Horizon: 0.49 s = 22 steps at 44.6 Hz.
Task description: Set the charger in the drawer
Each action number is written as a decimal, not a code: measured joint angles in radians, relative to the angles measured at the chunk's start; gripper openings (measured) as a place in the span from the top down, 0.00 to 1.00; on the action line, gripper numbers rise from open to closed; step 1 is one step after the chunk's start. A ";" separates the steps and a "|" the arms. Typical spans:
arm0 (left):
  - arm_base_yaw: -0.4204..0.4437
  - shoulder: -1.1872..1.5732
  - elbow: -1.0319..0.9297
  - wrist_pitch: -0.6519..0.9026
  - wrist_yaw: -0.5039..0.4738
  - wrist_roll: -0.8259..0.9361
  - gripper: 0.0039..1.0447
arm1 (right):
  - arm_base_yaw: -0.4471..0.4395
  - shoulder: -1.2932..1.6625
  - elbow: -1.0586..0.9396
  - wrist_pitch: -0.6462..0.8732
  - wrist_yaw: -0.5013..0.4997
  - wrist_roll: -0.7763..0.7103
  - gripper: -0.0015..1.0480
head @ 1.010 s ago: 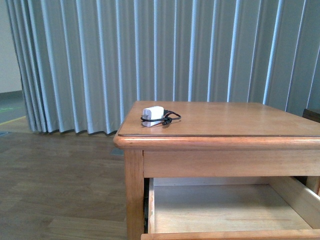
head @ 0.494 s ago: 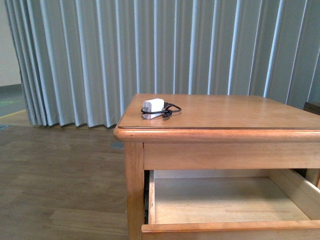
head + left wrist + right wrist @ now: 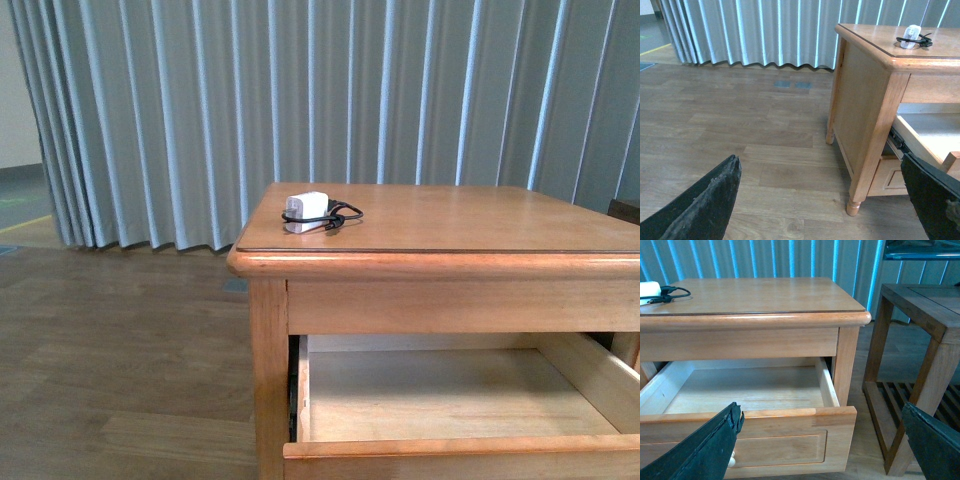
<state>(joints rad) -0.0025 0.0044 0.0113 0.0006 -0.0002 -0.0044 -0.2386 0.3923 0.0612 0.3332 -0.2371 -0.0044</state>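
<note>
Gaping drawer (image 3: 460, 447), charger (image 3: 307, 211) up on tabletop (image 3: 480, 220)

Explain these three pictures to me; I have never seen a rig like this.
This is a robot with two arms, photographed by its own cameras. The front view looks out from its body, between the arms; neither arm shows there. The other two pictures come from cameras on the left and right wrists; the dark shapes in them are each arm's jaws, spread open and holding nothing. On the wooden table lies a white charger with a black cable. Below the top, the drawer is pulled out, and nothing shows inside it. Curtains hang behind.
</note>
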 joint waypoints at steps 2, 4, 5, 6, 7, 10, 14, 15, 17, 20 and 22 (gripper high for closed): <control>0.000 0.000 0.000 0.000 0.000 0.000 0.06 | 0.000 0.000 0.000 0.000 0.000 0.000 0.08; 0.000 0.000 0.000 0.000 0.000 0.000 0.06 | 0.000 0.000 0.000 0.000 0.000 0.000 0.08; 0.000 0.000 0.000 0.000 0.000 0.000 0.06 | 0.000 0.000 0.000 0.000 0.000 0.000 0.08; 0.000 0.000 0.000 0.000 0.000 0.000 0.06 | 0.000 0.000 0.000 0.000 0.000 0.000 0.08; 0.000 0.000 0.000 0.000 0.000 0.000 0.06 | 0.000 0.000 0.000 0.000 0.000 0.000 0.08; -0.018 0.012 0.000 0.011 -0.058 -0.010 0.06 | 0.000 0.000 0.000 0.000 0.000 0.000 0.08; -0.171 0.153 0.003 0.156 -0.519 -0.058 0.06 | 0.000 0.000 0.000 0.000 0.000 0.000 0.08; -0.218 0.213 0.005 0.200 -0.660 -0.069 0.06 | 0.000 0.000 0.000 0.000 0.000 0.000 0.08; -0.270 0.340 0.012 0.291 -0.877 -0.075 0.06 | 0.000 0.000 -0.001 0.000 0.000 0.000 0.08; -0.260 0.471 0.057 0.364 -0.923 -0.088 0.06 | 0.000 0.000 -0.001 0.000 0.001 0.001 0.08; -0.247 0.549 0.098 0.384 -0.868 -0.104 0.06 | 0.000 0.000 -0.001 0.000 0.000 0.001 0.08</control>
<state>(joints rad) -0.2497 0.5537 0.1097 0.3843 -0.8684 -0.1085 -0.2382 0.3923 0.0605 0.3332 -0.2367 -0.0036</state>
